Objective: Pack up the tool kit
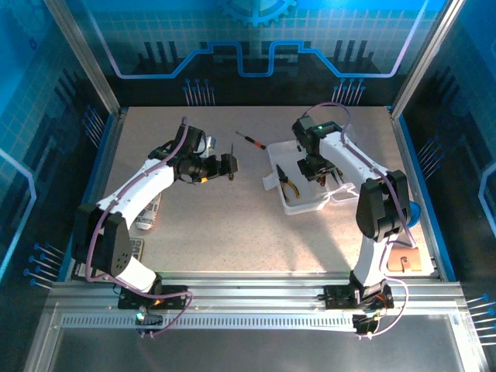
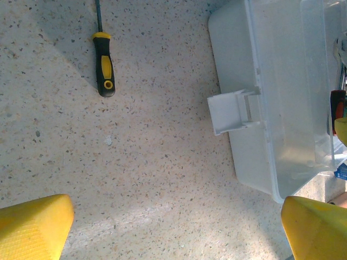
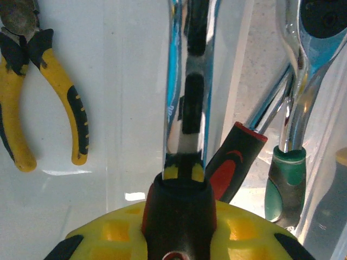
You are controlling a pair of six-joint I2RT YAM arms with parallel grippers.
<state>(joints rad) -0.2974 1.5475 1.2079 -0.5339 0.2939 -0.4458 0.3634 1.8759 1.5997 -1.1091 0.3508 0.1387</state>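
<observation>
Table (image 1: 232, 225): flat top, pale beige with fine dark speckles, metal edging on the sides
Calculator (image 1: 136, 249): grey, keys facing up, near the table's left edge, partly hidden
Block (image 1: 404, 260): orange-brown, flat, at the near right corner of the table
Blue object (image 1: 414, 213): rounded, at the right edge, mostly hidden; kind cannot be told
Rails (image 1: 256, 298): silver aluminium, running along the near edge
Backdrop (image 1: 256, 31): blue printed panels, circuit lines and a gear motif

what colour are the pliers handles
The pliers have yellow handles with black grips, clearest in the right wrist view.
</observation>
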